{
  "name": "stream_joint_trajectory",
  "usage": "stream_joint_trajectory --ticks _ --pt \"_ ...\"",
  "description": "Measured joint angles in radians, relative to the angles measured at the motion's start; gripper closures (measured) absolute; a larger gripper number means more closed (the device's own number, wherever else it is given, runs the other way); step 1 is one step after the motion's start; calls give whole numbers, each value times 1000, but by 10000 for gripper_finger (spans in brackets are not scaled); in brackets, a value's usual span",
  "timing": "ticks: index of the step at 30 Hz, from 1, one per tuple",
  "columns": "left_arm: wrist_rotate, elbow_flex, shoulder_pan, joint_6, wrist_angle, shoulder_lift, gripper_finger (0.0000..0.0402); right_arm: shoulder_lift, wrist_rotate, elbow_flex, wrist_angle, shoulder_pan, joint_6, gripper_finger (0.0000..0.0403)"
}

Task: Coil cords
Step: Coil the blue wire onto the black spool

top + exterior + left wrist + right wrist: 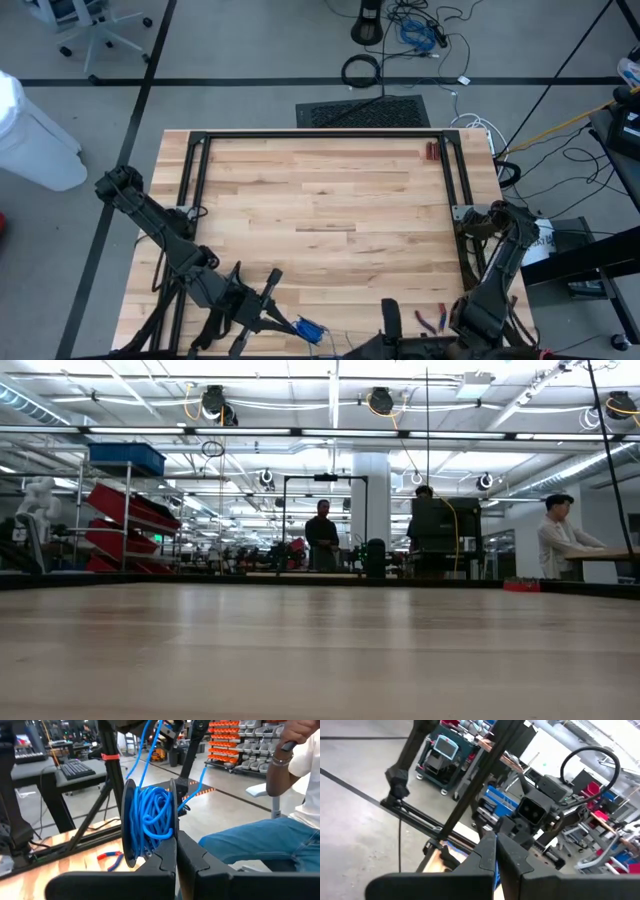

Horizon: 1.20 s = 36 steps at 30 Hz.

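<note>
Along the near edge of the wooden table [320, 210], seen from overhead, both my arms reached in with their grippers held well above the wood. My left gripper [283, 322] hung in the air near the middle of that edge with its fingers pressed together, and just beyond its tip a small patch of blue cord [309, 329] showed at the table's near edge. My right gripper [392, 318] was moving in the air a little further right along the same edge, fingers also pressed together, with red-handled pliers [433, 320] lying on the wood just beside it.

My left wrist camera gave what the overhead could not: the blue cord [152, 817] was a loose bundle wound on a dark spool [129, 822], close in front of my two shut fingers [165, 862], with strands of it running upward out of frame. Whether my fingers touched the spool, I could not tell. That view also caught the pliers [110, 859] on the wood beside the spool, and a seated person's arm and jeans [265, 842] off the table's edge.

My right wrist camera looked along my closed fingers [487, 855] at the other arm's dark wrist housing [532, 812]; a sliver of blue showed just under the fingers, too small to name.

From table height only bare wood [320, 650] filled the foreground, neither arm in sight, with people [322, 535] standing far off in the workshop behind
</note>
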Motion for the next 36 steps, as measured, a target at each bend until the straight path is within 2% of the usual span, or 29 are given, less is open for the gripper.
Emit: stream_joint_trajectory --ticks 4,11,18,25,28,31,36 --pt "-2 0 -6 36 39 0 401 -1 48 0 -18 31 44 403" --pt "-3 0 -11 62 65 -1 402 -1 48 0 -17 57 72 403" --pt "-2 0 -11 36 66 -1 402 -1 39 -1 82 32 -66 403" --pt "-2 0 -10 35 65 -1 401 -2 -111 11 119 -38 -161 403" --pt "-2 0 -10 35 64 -1 402 -2 -131 11 109 -74 -190 403" --pt "22 0 -10 35 64 -1 401 -2 -212 11 98 -117 -205 403" --pt "30 0 -10 35 64 -1 401 -2 -253 11 97 -181 -219 403"
